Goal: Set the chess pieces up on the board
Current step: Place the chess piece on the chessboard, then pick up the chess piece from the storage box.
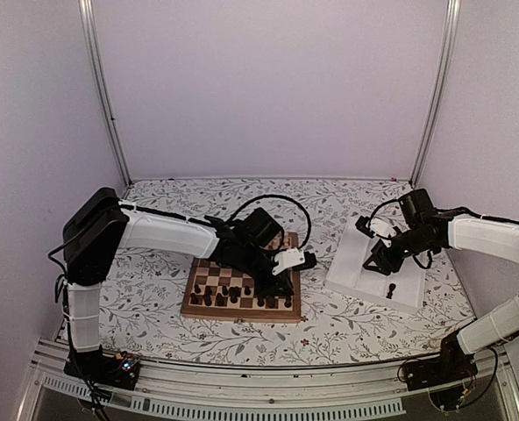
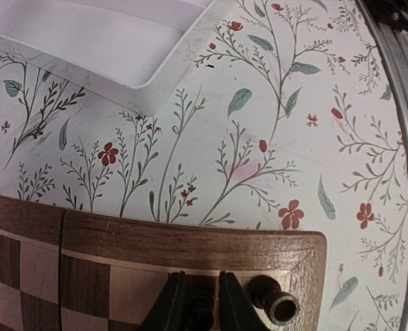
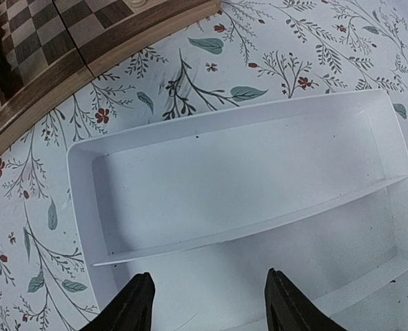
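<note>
The board (image 1: pixel 242 309) lies at the table's middle with several dark chess pieces (image 1: pixel 220 296) in its near rows. My left gripper (image 1: pixel 286 279) is low over the board's near right corner. In the left wrist view its fingers (image 2: pixel 171 303) are closed around a dark piece (image 2: pixel 202 312) on a square beside the board's border (image 2: pixel 162 241). A dark rook (image 2: pixel 278 302) stands just right of them. My right gripper (image 1: pixel 376 260) hangs open and empty over the white tray (image 3: pixel 259 221). One dark piece (image 1: pixel 391 290) lies in the tray's near part.
The white tray (image 1: pixel 351 279) lies right of the board on the flowered cloth; its corner shows in the left wrist view (image 2: pixel 121 65). The board's edge (image 3: pixel 45 76) shows at the upper left of the right wrist view. The frame's rail (image 1: pixel 242 373) runs along the near edge.
</note>
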Robot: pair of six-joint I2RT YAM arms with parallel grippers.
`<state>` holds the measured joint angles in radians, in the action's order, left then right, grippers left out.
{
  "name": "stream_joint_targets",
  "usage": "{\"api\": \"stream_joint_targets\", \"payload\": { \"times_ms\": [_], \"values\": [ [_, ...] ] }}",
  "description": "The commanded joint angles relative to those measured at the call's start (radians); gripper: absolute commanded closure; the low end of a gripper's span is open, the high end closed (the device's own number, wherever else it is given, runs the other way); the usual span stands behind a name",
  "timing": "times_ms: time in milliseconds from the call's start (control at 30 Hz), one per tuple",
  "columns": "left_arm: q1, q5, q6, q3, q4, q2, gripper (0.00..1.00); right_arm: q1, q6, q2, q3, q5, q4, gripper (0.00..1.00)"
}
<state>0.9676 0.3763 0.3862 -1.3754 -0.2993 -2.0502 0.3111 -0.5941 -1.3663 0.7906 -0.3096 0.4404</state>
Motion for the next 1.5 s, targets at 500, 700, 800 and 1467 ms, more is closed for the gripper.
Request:
{"api": "stream_joint_targets", "payload": {
  "times_ms": [500,700,800,1467],
  "values": [
    [0.002,-0.055,0.006,-0.071,-0.017,0.071,0.62,-0.061,-0.006,0.059,0.139,0.065,0.090,0.42],
    [-0.001,-0.111,-0.009,-0.105,-0.020,0.111,0.61,-0.208,0.082,0.115,0.188,0.077,0.153,0.09],
    [0.000,-0.184,-0.063,-0.137,0.027,0.131,0.58,-0.273,0.081,0.124,0.178,0.052,0.252,0.01],
    [0.020,-0.146,-0.245,-0.087,0.259,0.250,0.56,-0.264,-0.850,0.017,0.071,0.141,0.359,0.53]
  ]
}}
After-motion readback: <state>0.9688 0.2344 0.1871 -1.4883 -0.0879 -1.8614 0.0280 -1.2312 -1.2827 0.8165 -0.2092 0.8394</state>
